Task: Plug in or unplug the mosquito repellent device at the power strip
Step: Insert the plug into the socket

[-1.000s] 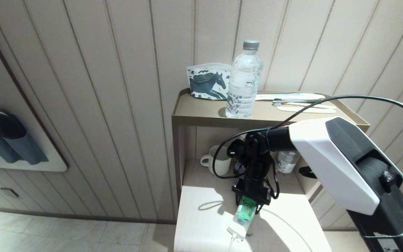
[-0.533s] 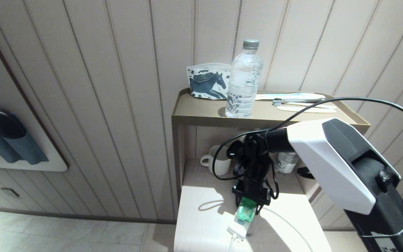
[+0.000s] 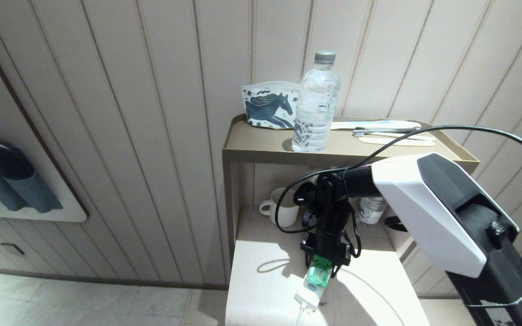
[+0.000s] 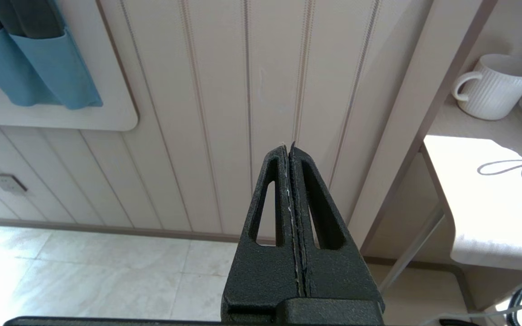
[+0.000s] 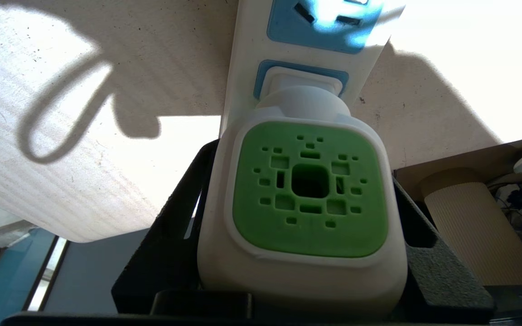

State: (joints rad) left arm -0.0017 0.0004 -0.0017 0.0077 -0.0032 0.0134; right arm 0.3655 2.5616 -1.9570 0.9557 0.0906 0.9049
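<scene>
Green-topped repellent device (image 5: 308,190), seated in power strip (image 5: 247,59)

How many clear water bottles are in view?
2. One water bottle stands on the top shelf beside the horse-print pouch; a second bottle sits on the lower shelf, mostly hidden behind the right arm.

So the mosquito repellent device (image 5: 304,199) is white with a bright green top, punched with a pattern of little square holes around one bigger hole. The power strip (image 5: 252,54) is white with light-blue socket faces. Gripper fingers (image 5: 433,267) are matte black. The pouch (image 3: 270,105) up top is white with a dark blue horse and small stars. The water bottle (image 3: 316,106) is clear with a grey cap, the mug (image 4: 492,86) white and ribbed, the wall beige with thin stripes.
</scene>
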